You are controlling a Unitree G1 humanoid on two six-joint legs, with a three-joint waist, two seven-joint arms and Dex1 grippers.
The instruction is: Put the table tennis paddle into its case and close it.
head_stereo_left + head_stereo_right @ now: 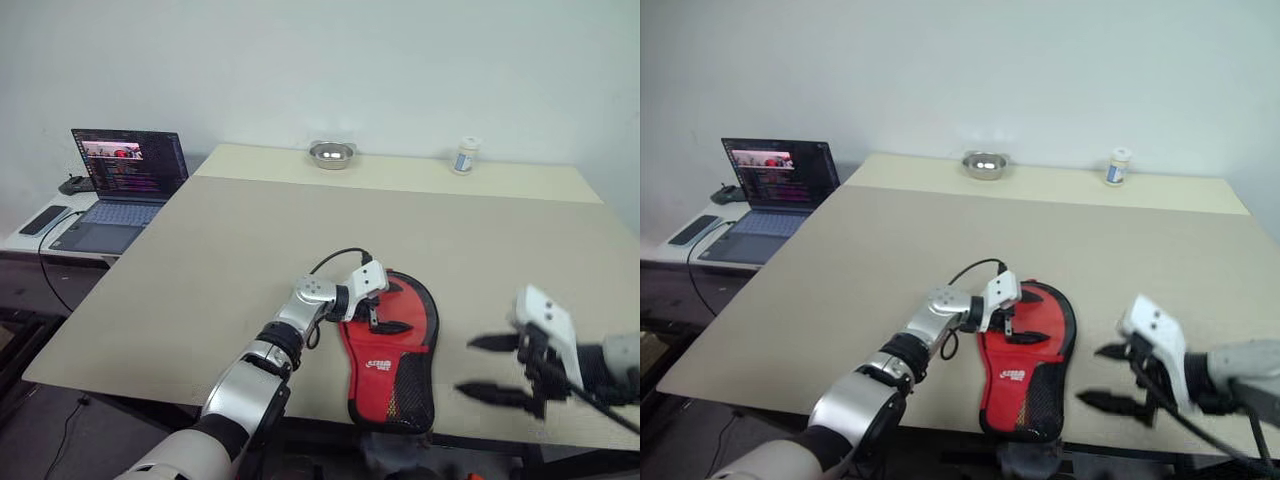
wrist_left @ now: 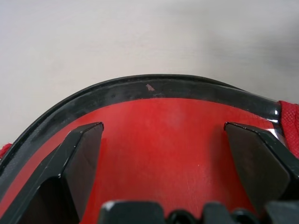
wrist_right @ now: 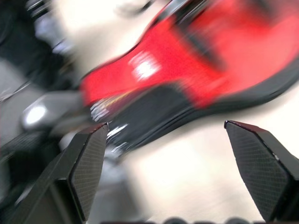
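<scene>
Left gripper (image 1: 382, 318): fingers spread, laid over the red case (image 1: 392, 352), nothing clamped.
Right gripper (image 1: 492, 368): fingers wide apart, nothing held, off to the case's right.
Case: flat at the table's (image 1: 250, 250) near edge, narrow end overhanging.
Paddle: probably inside; not confirmed.
Risk: case could be dragged off the edge if the zip is pulled while unpinned.

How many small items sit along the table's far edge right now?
2: a metal bowl near the middle of the far edge, and a small white bottle to its right. Nothing looks hidden there.
</scene>
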